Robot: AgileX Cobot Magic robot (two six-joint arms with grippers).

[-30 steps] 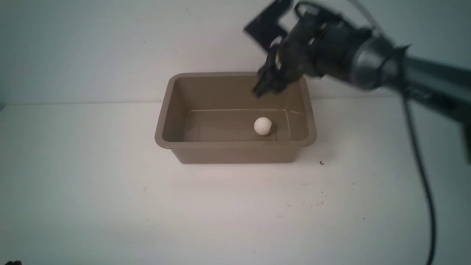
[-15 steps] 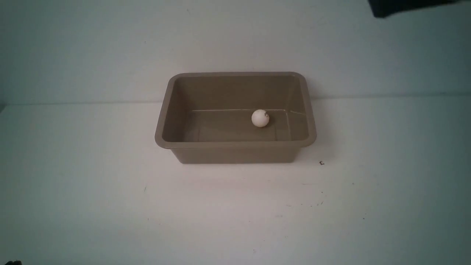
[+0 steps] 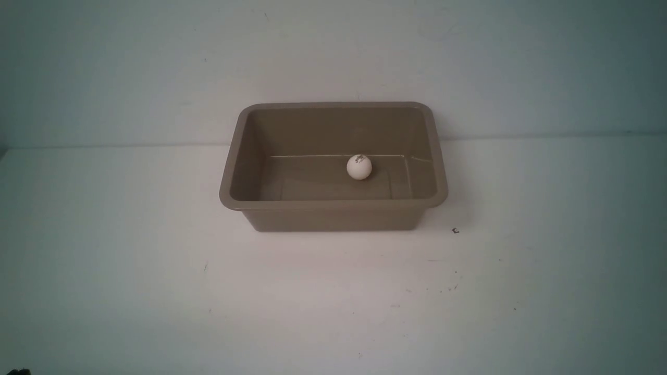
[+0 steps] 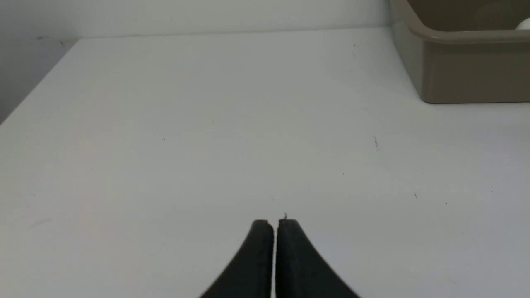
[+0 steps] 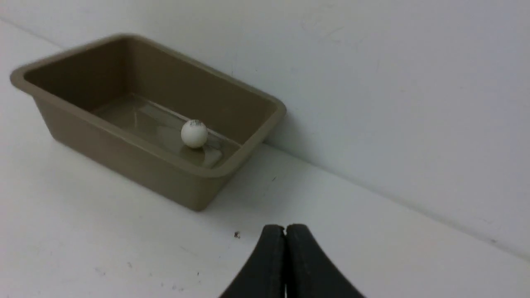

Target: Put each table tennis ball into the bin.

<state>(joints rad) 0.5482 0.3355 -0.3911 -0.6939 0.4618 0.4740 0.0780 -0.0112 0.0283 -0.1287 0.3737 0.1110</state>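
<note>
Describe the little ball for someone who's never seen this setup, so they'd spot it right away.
On the white table, close to the back wall, sits one grey-brown rectangular bin. Inside it, on the floor near its far side, lies the table tennis ball. It is the only round, white thing there, with a small dark smudge on top.

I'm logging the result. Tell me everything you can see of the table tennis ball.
The table tennis ball is a small white matte sphere with a smudgy dark mark near its top. It rests on the glossy floor of the grey-brown bin, near the far wall, right of the middle. Only the floor visibly touches it.
</note>
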